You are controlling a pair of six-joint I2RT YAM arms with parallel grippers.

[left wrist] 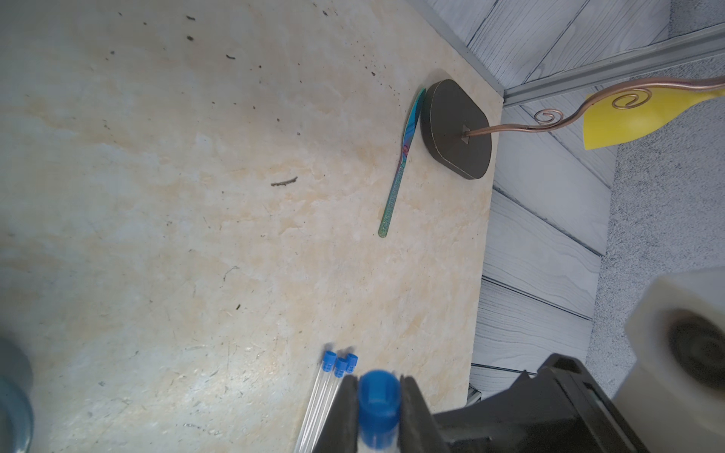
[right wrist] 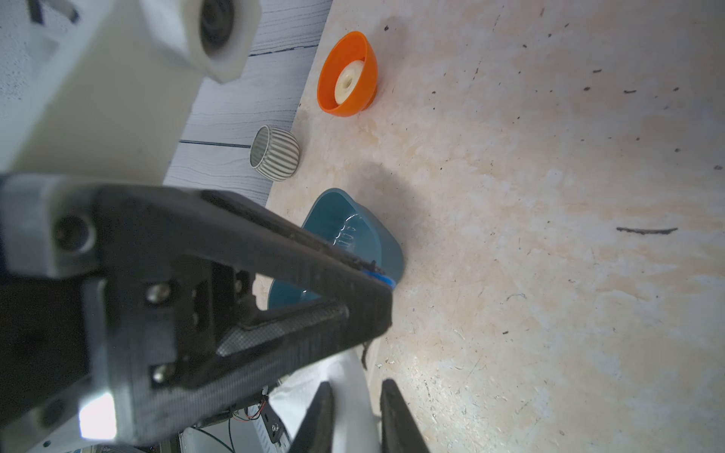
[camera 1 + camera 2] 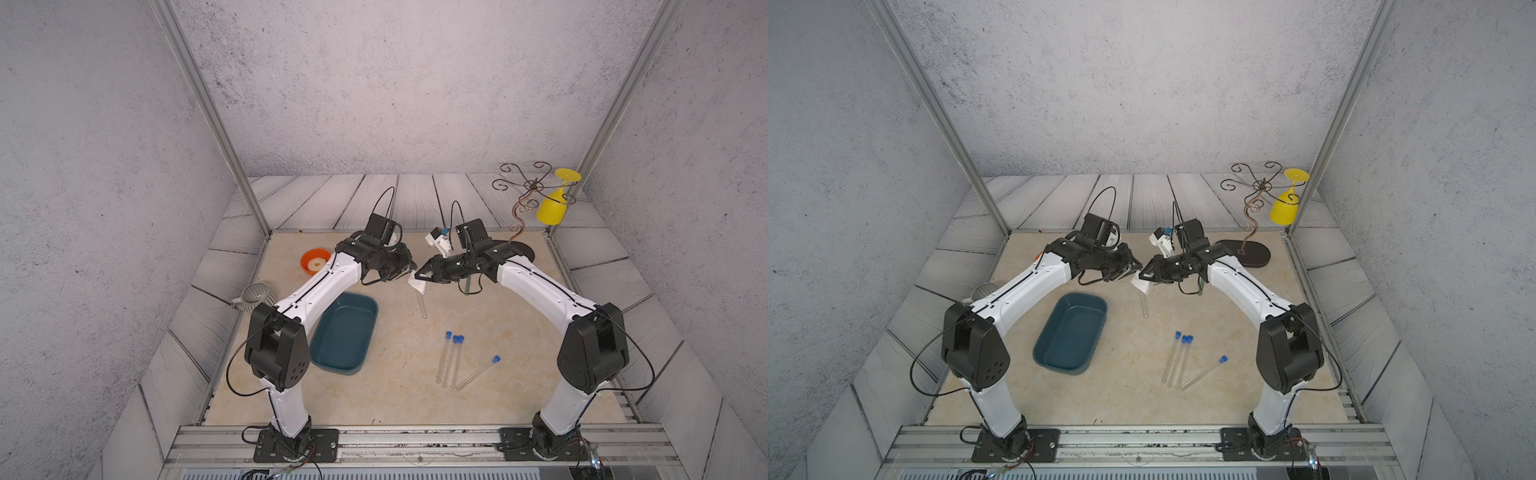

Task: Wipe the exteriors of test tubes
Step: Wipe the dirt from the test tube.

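My left gripper is shut on the blue-capped end of one clear test tube. This tube hangs slanting above the table, with its rounded end low. The cap sits between the left jaws. A white cloth is wrapped round the tube's upper part, and my right gripper is shut on that cloth. Four more test tubes lie on the table nearer the front, three side by side and one angled.
An empty teal tray lies under the left arm. An orange bowl and a striped cup stand at the left edge. At the back right are a wire rack with a yellow glass, its dark base, and a teal knife.
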